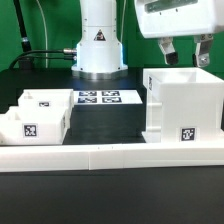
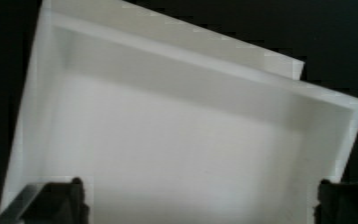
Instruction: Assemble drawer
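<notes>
The drawer housing (image 1: 182,103) is a tall white box with a black-and-white tag on its front, standing at the exterior view's right. Two small white trays (image 1: 32,117) sit together at the exterior view's left, each with a tag. My gripper (image 1: 183,51) hangs just above the housing's back edge, fingers spread wide and empty. In the wrist view the housing's open interior (image 2: 176,130) fills the picture, and my two dark fingertips (image 2: 59,200) stand far apart around it.
A long low white border wall (image 1: 110,156) runs across the front. The marker board (image 1: 110,98) lies flat in the middle, in front of the robot base (image 1: 98,45). Black cables trail at the back left.
</notes>
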{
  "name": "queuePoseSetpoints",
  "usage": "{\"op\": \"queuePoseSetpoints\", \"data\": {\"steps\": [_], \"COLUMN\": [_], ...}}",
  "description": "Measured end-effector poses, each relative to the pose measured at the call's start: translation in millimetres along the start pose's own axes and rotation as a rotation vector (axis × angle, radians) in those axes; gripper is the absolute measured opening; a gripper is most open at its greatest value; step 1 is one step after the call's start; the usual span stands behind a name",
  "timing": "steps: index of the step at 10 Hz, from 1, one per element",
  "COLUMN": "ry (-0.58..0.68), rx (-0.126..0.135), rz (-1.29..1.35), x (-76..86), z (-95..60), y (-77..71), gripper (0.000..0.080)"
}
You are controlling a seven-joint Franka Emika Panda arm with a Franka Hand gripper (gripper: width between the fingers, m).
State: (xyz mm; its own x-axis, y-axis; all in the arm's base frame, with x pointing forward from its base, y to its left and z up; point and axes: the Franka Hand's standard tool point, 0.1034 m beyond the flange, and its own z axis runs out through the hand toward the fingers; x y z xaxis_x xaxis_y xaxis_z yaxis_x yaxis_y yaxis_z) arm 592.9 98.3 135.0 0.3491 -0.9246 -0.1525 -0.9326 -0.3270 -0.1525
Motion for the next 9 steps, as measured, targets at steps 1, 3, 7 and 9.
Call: {"op": "queuePoseSetpoints", "data": {"steps": [1, 3, 7, 9], "ry": [0.0, -0.01, -0.004, -0.009], "rx": [-0.001, -0.051, -0.061, -0.062], "rz": [-0.121, -0.458, -0.907, -1.051], "x": [1.0, 13.8, 27.9, 28.5], "z": [0.1, -6.7, -17.5, -17.2], "y": [0.5, 12.6, 21.3, 21.8], "gripper": [0.0649, 0.0649, 0.0649, 0.0649]}}
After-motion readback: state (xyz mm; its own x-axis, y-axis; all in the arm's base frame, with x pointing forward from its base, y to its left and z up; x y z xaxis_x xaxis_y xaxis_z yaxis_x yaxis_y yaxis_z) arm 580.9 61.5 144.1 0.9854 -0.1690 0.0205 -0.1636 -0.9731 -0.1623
